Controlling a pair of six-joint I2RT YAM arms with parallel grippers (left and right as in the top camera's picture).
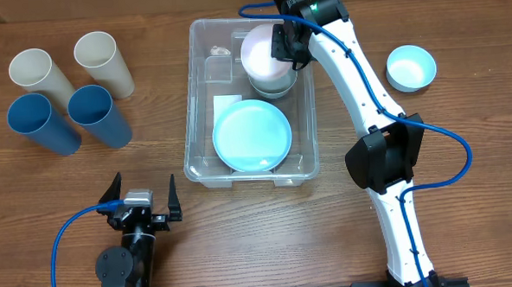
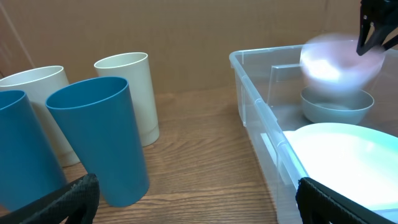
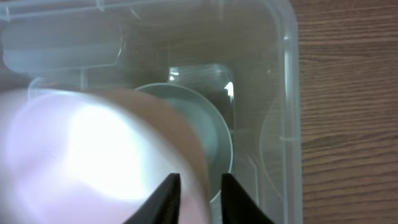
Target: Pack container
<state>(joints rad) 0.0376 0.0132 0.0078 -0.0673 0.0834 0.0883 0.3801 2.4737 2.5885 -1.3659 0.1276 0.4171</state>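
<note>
The clear plastic container stands mid-table and holds a light blue plate and a grey-green bowl at its far right. My right gripper is opening at the rim of a pale pink bowl and lets it go just above the grey-green bowl; the pink bowl is blurred in the right wrist view and the left wrist view. My left gripper is open and empty near the front edge, left of the container.
Two blue cups and two cream cups stand at the left. A light blue bowl sits right of the container.
</note>
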